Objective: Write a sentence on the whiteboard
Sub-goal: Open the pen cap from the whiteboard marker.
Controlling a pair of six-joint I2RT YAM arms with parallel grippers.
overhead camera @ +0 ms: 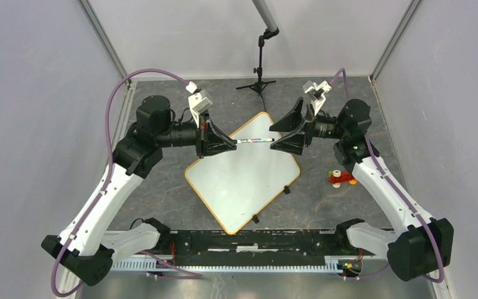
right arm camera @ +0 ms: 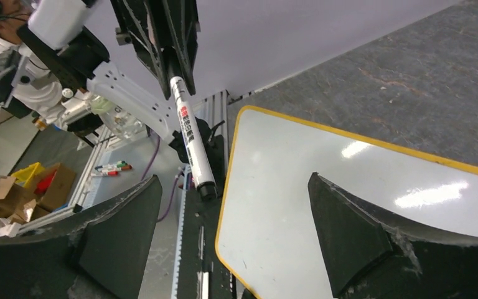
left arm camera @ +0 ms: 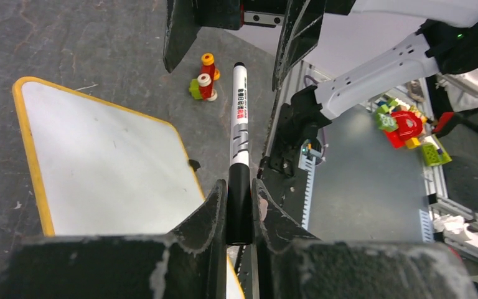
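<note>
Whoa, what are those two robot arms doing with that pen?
The left gripper is clamped on a marker, holding it sideways above the whiteboard. The right gripper faces the marker's free end with jaws wide open, not gripping it. The board is blank: nothing is written yet. A small red toy sits beside it.

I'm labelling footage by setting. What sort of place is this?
Probably a robotics lab test cell: left arm and right arm bolted to a rail, grey panels walling the table, a tripod stand at the back.
</note>
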